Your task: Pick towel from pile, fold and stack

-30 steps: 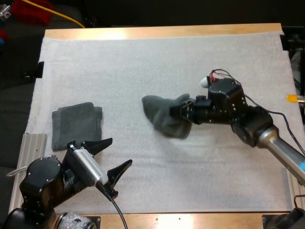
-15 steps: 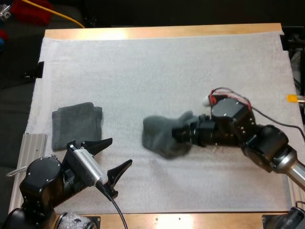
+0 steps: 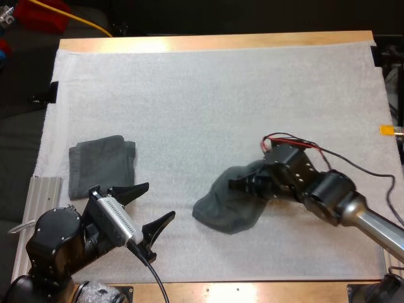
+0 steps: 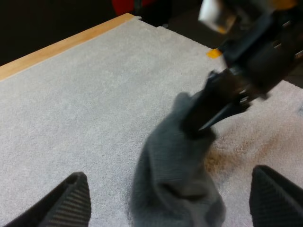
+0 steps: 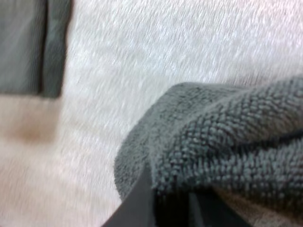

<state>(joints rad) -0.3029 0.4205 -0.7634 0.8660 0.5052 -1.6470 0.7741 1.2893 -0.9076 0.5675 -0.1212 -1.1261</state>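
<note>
High view, lower right of centre: crumpled towel [image 3: 228,207], dark grey-green, hanging over the white mat [image 3: 189,95]. Lower part hanging in a lump, upper right edge drawn up into the right gripper [image 3: 245,184]. Fingers clamped narrow on that edge, cloth pinched from both sides. Right arm in from the right edge of the frame, low over the mat, pointing left.

Left of frame, mid-height: folded towel [image 3: 102,165], flat, roughly square, close to the mat's left border, well apart from the crumpled towel.

Lower left of frame: left gripper [image 3: 154,202], fingers spread wide, nothing between them. Just below and right of the folded towel, clear of it. Aimed toward the crumpled towel, well short of it.

Left wrist view: own two fingertips [image 4: 71,201] far apart, clear of any cloth. Beyond and between them, the crumpled towel hanging in a lump from the right gripper. Edge of the wooden table [image 4: 61,45] beyond the mat.

Right wrist view: knobbly weave of the crumpled towel bunched over a dark finger [image 5: 137,208]. Folded towel farther off on the mat, one folded edge visible.
</note>
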